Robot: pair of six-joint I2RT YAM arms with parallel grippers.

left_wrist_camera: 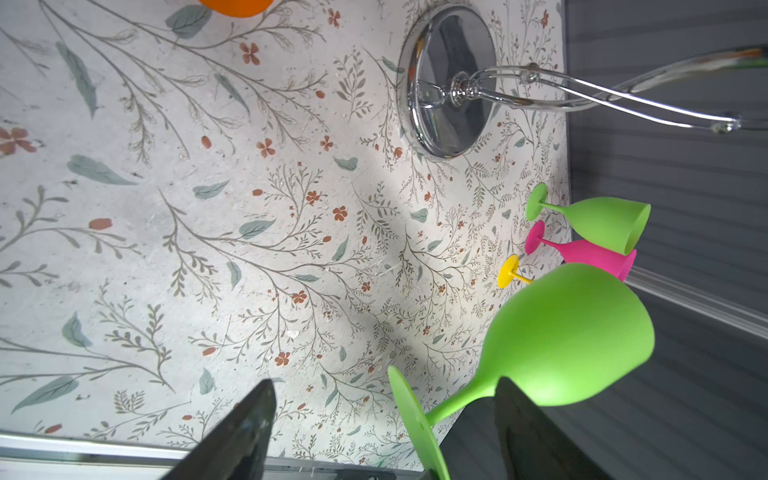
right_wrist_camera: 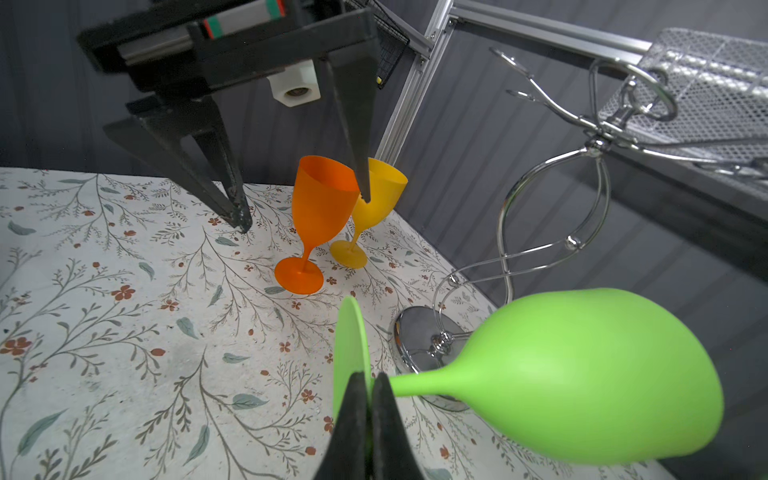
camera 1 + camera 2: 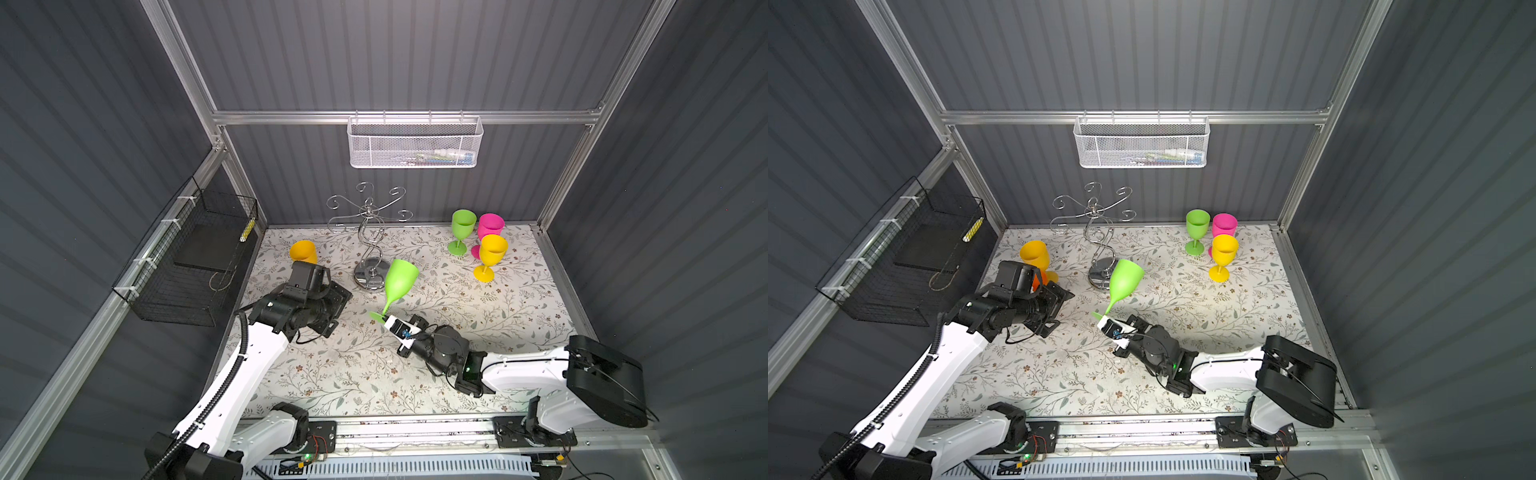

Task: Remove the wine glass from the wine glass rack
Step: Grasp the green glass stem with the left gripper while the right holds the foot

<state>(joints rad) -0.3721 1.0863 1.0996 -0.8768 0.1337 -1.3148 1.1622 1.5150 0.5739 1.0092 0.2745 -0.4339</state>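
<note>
Currently wine glass (image 2: 582, 374) foot pinched in right end effector (image 2: 368, 384).

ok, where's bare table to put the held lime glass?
Bare floral tablecloth: front centre, nearer than the left gripper and right gripper; also right, nearer than the yellow plastic goblet. Crowded: chrome wire rack base, orange plastic goblet back left, pink plastic goblet cluster back right.

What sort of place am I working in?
Probably a lab test cell, not a home: grey panelled walls on aluminium framing, a floral table cover, and a wine glass rack as props.
</note>
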